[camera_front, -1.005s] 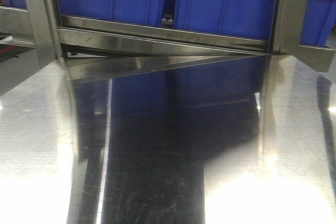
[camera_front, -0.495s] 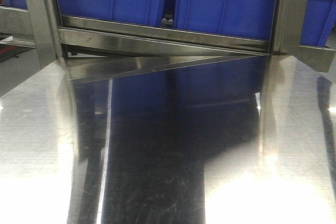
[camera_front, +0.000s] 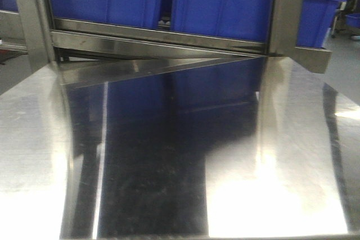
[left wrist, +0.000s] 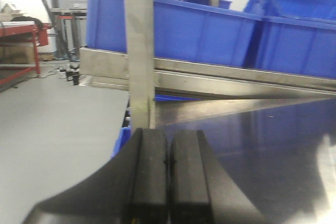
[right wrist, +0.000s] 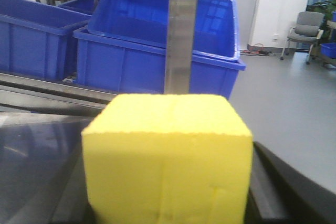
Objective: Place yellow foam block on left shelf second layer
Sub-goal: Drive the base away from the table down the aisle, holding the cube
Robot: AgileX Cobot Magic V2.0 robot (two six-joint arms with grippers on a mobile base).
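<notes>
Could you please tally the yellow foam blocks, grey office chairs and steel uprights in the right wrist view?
yellow foam block: 1
grey office chair: 1
steel upright: 1
Total: 3

Front cam low, wrists fwd, bins (camera_front: 219, 9) shared

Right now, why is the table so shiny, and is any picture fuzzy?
Front view: the steel table acts like a mirror, with white glare near the bottom and the blue bins reflected dark. Left wrist view: soft and slightly blurred, the left jaws dark up close. Right wrist view: the yellow foam block is evenly lit and fills the foreground.
</notes>
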